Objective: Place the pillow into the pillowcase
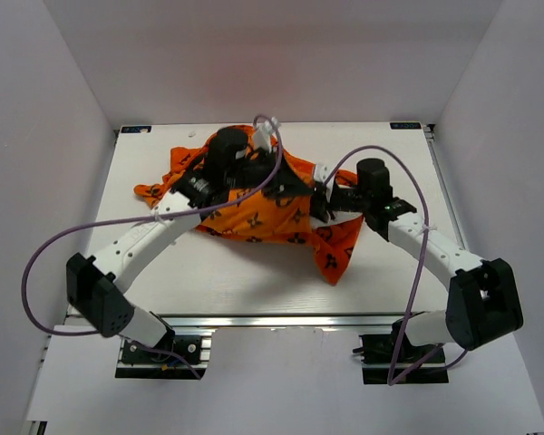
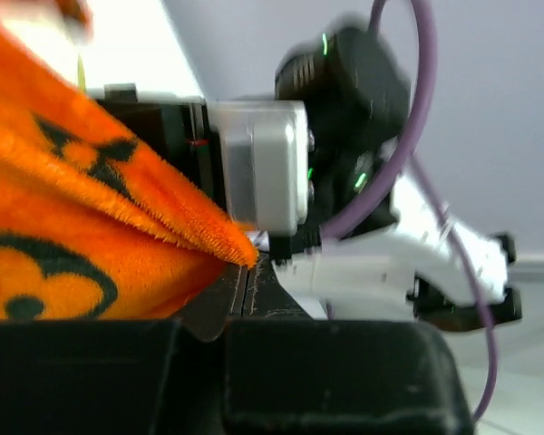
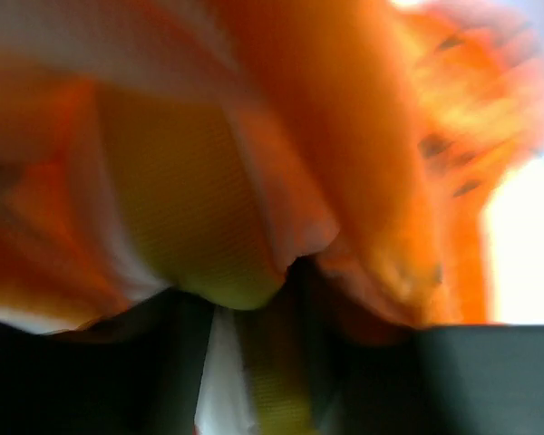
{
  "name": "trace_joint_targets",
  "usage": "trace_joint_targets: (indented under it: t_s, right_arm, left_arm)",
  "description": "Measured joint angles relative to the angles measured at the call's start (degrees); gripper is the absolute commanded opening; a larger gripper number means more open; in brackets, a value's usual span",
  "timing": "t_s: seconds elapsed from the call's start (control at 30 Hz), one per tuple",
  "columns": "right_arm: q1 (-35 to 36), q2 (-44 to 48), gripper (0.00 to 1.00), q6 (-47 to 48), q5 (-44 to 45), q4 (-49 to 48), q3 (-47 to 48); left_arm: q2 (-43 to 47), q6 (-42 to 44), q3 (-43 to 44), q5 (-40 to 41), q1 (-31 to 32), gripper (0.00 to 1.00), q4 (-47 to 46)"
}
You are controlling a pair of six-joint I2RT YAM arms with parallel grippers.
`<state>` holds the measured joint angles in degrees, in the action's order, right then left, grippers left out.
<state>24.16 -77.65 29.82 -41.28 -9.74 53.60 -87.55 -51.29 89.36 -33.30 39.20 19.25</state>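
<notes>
Holding the pillowcase (image 1: 272,217) at the centre of the top view, with stuffing in hand, I judge.
My left claw (image 2: 249,272) is clenched on an orange hem, likely to keep the mouth open over the surface (image 1: 163,281). My right claw (image 1: 325,195) sits deep in the cloth (too blurred, so I cannot tell its grip). The pillow (image 3: 199,227), I take it, is the yellowish cloth at mid-left of the right wrist view.

You've got the orange pillowcase (image 1: 272,217), black-print fleece, crumpled & tented up btw both grippers, one fuzzy edge pinched at the left gripper (image 2: 249,265) tips, a loose corner trailing just nearside of the right gripper (image 3: 251,313), w/ a blurred yellowish patch, maybe the pillow (image 3: 195,208), right at its fingers.
</notes>
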Motion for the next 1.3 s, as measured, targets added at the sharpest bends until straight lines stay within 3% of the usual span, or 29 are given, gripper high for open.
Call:
trace_joint_targets:
  t_s: [0.07,0.1,0.13,0.27,0.33,0.37,0.4,0.5,0.63,0.7,0.87,1.07,1.3]
  right_arm:
    - [-0.1,-0.3,0.67,4.9,-3.4,8.2,-1.7]
    - [-0.6,0.4,0.68,7.1,-5.4,12.3,-2.8]
    - [-1.7,1.7,0.76,8.8,-7.1,16.2,-3.8]
    - [-10.3,10.8,0.77,12.8,-10.5,29.4,-6.2]
    - [-15.1,15.4,0.82,13.0,-9.6,32.5,-6.5]
    - [-17.4,17.5,0.89,12.2,-8.3,33.6,-6.6]
    - [-18.7,19.2,0.89,10.7,-6.8,33.9,-6.8]
    - [-19.6,21.9,0.89,1.5,-0.9,33.0,-8.1]
    - [-19.6,18.7,0.89,-16.7,5.9,32.9,-8.0]
    - [-19.6,15.5,0.89,-25.4,7.9,32.8,-7.9]
    - [-19.7,9.8,0.89,-42.3,8.7,31.4,-7.9]
    - [-19.7,4.0,0.89,-56.3,6.9,26.1,-7.6]
    - [-19.7,-5.3,0.89,-63.0,5.9,21.5,-5.4]
  left_arm:
    - [4.5,-1.9,-11.1,-1.8,-0.5,0.0,-4.2]
    - [6.6,-3.0,-16.4,-2.8,-0.5,0.0,-5.7]
    - [8.3,-3.8,-20.8,-3.6,-0.5,0.0,-7.3]
    - [12.2,-5.8,-32.7,-4.9,-0.5,0.0,-9.4]
    - [12.6,-6.2,-35.1,-5.1,-0.7,0.0,-10.3]
    - [12.7,-6.3,-35.7,-5.3,-0.8,0.0,-10.7]
    - [12.6,-6.4,-36.0,-5.5,-0.8,0.03,-11.0]
    - [11.9,-6.5,-35.8,-6.5,-0.9,0.3,-12.8]
    - [7.5,-5.1,-30.6,-10.4,-0.9,0.65,-11.9]
    - [5.4,-2.2,-25.7,-11.6,-0.9,0.71,-8.6]
    - [2.1,8.0,-7.1,-11.2,-0.9,0.74,6.3]
    - [-0.3,18.7,4.1,-4.8,-0.9,0.74,18.9]
    - [-19.2,27.8,15.0,4.1,-0.3,0.74,29.7]
